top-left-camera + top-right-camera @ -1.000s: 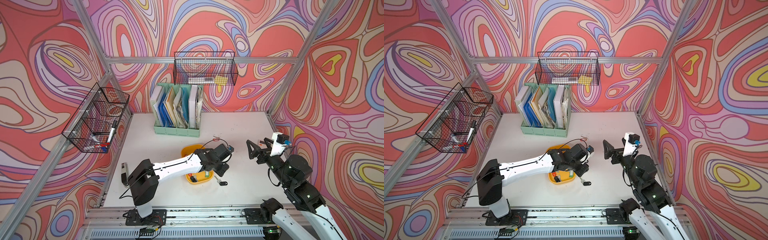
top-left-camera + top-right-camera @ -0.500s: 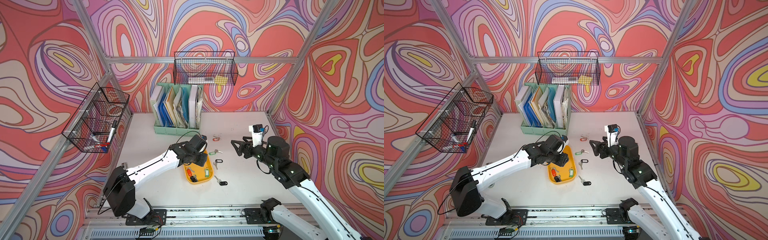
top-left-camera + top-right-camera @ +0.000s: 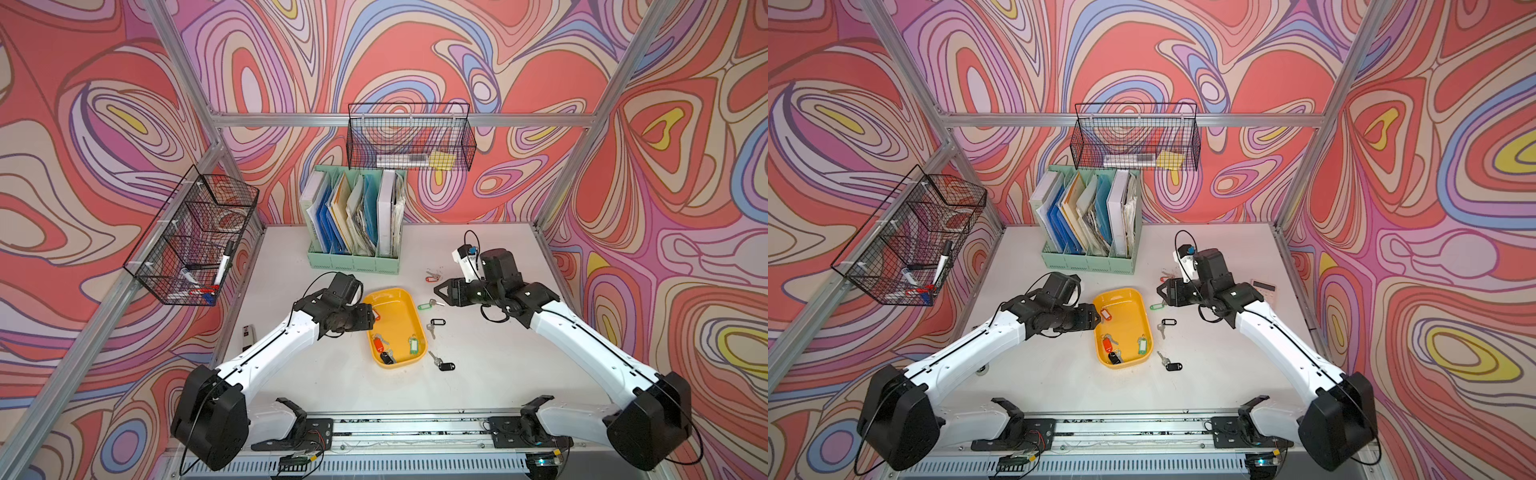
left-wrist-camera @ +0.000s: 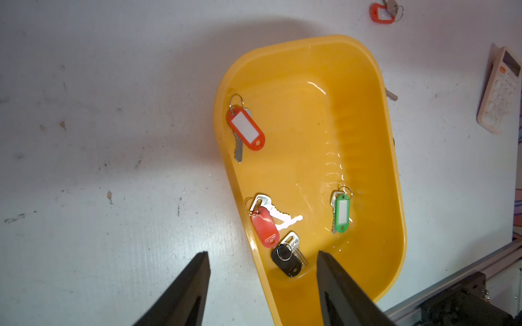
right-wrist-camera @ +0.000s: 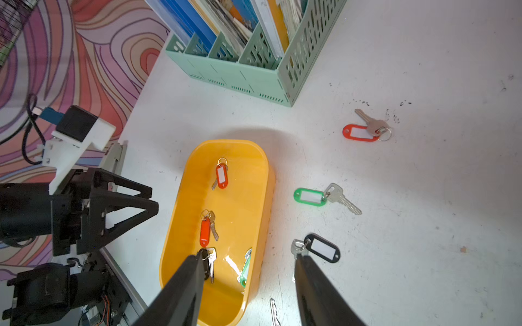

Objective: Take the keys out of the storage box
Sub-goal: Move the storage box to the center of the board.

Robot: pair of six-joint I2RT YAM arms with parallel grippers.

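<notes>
The yellow storage box (image 3: 392, 305) (image 3: 1121, 305) lies mid-table and holds several keys. These are a red-tagged key with a white label (image 4: 245, 128), a red-tagged key (image 4: 264, 225), a black-tagged key (image 4: 285, 261) and a green-tagged key (image 4: 341, 213). More keys lie on the table right of the box, with red (image 3: 432, 275), green (image 3: 424, 306) and black (image 3: 439, 322) (image 3: 446, 366) tags. My left gripper (image 3: 372, 318) (image 4: 262, 254) is open at the box's left rim, holding nothing. My right gripper (image 3: 438, 291) (image 5: 249, 255) is open and empty above the green-tagged key on the table.
A mint green file organiser (image 3: 353, 224) stands at the back. Black wire baskets hang on the back wall (image 3: 409, 137) and the left wall (image 3: 195, 237). A white calculator (image 3: 1262, 286) lies behind the right arm. A small flat device (image 3: 248, 332) lies near the table's left edge.
My left arm has drawn back from over the box to its left rim, and its jaws have widened. My right arm has reached in towards the keys on the table, and its jaws have narrowed.
</notes>
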